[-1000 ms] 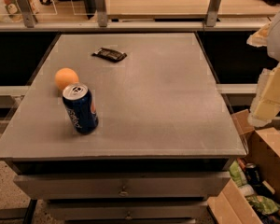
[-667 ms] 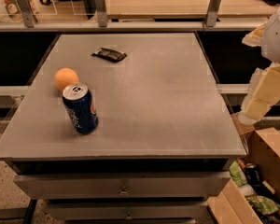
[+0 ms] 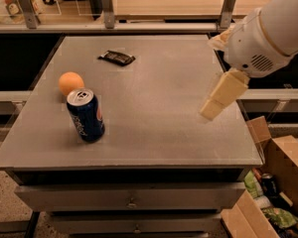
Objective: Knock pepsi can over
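Note:
The pepsi can [image 3: 85, 115] stands upright near the front left of the grey table [image 3: 159, 133]. It is dark blue with a silver top and a pull tab. My gripper [image 3: 216, 102] hangs from the white arm [image 3: 268, 31] above the right part of the table. It is well to the right of the can and does not touch it.
An orange ball [image 3: 71, 83] sits just behind the can to the left. A flat black snack wrapper [image 3: 117, 58] lies at the back of the table. An open cardboard box [image 3: 273, 192] with items in it stands on the floor at the front right. Shelving runs behind the table.
The arm has moved left, from beyond the table's right edge to above its right side. The can, ball and wrapper have not moved.

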Available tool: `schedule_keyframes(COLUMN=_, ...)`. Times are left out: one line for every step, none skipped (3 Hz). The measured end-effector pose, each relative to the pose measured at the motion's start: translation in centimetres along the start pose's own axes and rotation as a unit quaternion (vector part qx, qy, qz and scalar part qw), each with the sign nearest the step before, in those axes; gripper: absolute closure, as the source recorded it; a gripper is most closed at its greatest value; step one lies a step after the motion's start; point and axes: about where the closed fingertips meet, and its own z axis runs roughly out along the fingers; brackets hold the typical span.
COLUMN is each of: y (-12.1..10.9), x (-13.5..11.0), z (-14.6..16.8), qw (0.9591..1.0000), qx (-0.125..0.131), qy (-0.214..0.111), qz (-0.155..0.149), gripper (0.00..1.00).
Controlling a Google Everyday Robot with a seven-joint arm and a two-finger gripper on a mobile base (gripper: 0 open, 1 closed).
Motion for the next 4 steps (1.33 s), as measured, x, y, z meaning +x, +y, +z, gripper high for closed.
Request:
schedule_keyframes(y=-0.1, x=-3.7, z=4.2, qw=0.9965, qx=-0.024, qy=-0.08, qz=-0.005, gripper=0.0)
schedule_keyframes(y=0.7, x=-7.3, z=8.0, qw=0.9861, qx=-0.05, qy=-0.157, qz=-0.02, gripper=0.0)
schedule_keyframes(y=2.2, x=-10.7, z=11.2, qw=0.9716, qx=-0.07, qy=-0.224, qz=-0.033, gripper=0.0)
schedule_keyframes(y=3.6, x=-13.0, z=13.0, qw=0.9555, qx=-0.092, qy=-0.276, qz=-0.046, gripper=0.0)
